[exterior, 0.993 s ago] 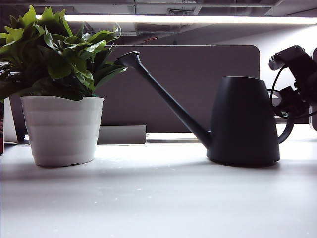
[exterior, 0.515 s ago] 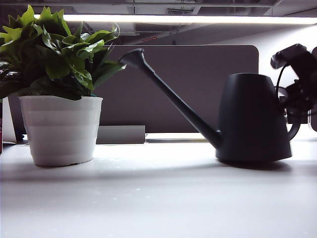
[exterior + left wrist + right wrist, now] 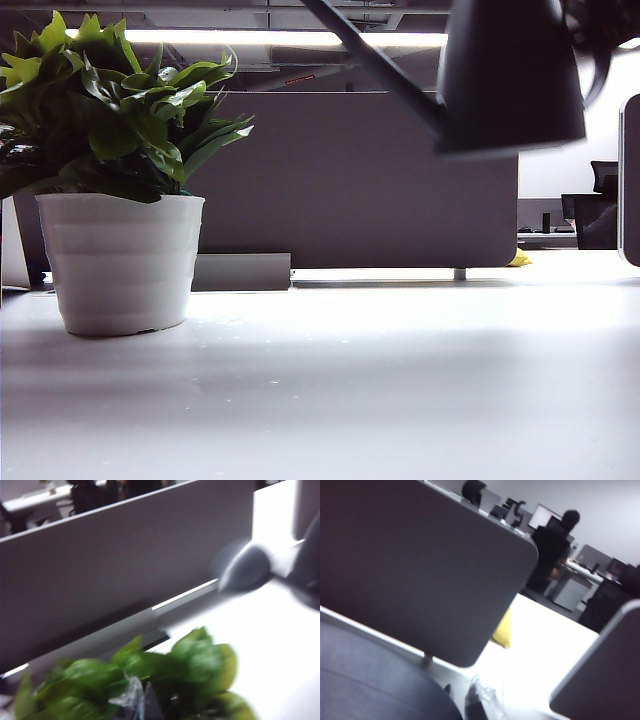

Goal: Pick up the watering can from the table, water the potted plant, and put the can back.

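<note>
Now the matte dark grey-black watering can [image 3: 510, 80] hangs high off the white counter [image 3: 380, 380] w/ right fingers clamped on it — left fingers unseen, can't tell; bushy green potted plant [image 3: 115, 180] near counter's left edge.

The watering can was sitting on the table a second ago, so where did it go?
The watering can went up off the table, lifted by the right gripper shut on its handle. It now hangs high, spout toward the potted plant, which stayed put. The left gripper isn't visible.
</note>
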`<control>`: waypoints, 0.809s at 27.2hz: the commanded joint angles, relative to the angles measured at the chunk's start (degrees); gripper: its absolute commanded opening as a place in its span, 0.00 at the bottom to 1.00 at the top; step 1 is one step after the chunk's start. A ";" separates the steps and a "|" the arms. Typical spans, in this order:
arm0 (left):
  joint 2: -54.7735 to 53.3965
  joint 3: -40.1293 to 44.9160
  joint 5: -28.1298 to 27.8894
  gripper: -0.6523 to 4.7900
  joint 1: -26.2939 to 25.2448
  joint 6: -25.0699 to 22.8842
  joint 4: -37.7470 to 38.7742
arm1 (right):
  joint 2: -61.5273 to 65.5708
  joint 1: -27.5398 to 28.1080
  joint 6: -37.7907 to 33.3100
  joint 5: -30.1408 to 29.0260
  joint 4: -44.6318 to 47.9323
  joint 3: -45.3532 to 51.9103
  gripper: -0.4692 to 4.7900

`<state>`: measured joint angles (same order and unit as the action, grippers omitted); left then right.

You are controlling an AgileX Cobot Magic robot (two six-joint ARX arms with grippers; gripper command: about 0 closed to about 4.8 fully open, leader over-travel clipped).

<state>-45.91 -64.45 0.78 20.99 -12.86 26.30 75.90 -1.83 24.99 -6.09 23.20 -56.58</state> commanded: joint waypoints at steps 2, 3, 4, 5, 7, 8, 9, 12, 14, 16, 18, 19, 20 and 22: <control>-0.37 -0.13 19.21 0.11 -15.34 3.21 1.99 | 0.13 -2.23 1.05 -1.51 -1.46 -9.62 0.08; -0.39 -0.13 21.79 0.11 -18.36 5.16 1.99 | 0.57 -2.93 2.38 -1.49 -2.73 -11.63 0.08; -0.50 -0.13 23.54 0.11 -21.20 6.95 1.90 | 1.44 -3.78 3.80 -1.46 -4.28 -14.21 0.08; -0.61 -0.13 25.00 0.11 -23.65 8.59 1.84 | 2.21 -4.39 4.68 -1.31 -5.46 -16.31 0.08; -0.63 -0.13 25.33 0.11 -24.83 10.47 1.90 | 4.66 -5.53 5.88 -1.22 -8.07 -21.18 0.08; -0.66 -0.13 24.79 0.11 -24.90 10.38 2.45 | 6.10 -6.16 6.43 -0.94 -9.25 -23.74 0.08; -0.68 -0.13 24.41 0.11 -24.83 9.90 3.28 | 7.43 -6.69 7.21 -0.44 -9.88 -25.75 0.08; -0.76 -0.13 22.32 0.11 -24.65 8.96 7.37 | 11.39 -8.76 11.19 0.79 -11.54 -31.58 0.08; -1.03 -0.13 19.89 0.11 -23.76 7.74 10.21 | 13.99 -9.81 13.86 1.49 -12.17 -34.84 0.08; -1.42 -0.13 15.82 0.11 -21.97 7.04 12.22 | 16.00 -10.25 16.09 1.86 -13.51 -37.40 0.08; -1.57 -0.13 11.32 0.11 -20.17 6.86 13.51 | 18.16 -11.39 18.78 3.23 -14.23 -39.80 0.08; -1.68 -0.13 9.92 0.11 -19.37 6.75 13.81 | 19.12 -11.93 20.46 4.85 -14.25 -40.81 0.08; -1.68 -0.13 8.83 0.11 -18.38 6.23 14.08 | 20.06 -12.24 21.92 5.73 -14.27 -41.64 0.08; -2.10 -0.13 7.72 0.11 -14.78 5.38 14.19 | 22.29 -12.81 25.68 6.58 -14.40 -43.80 0.08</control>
<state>-47.94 -64.36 9.45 4.64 -6.74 40.77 99.07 -14.48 50.26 0.10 2.52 -98.52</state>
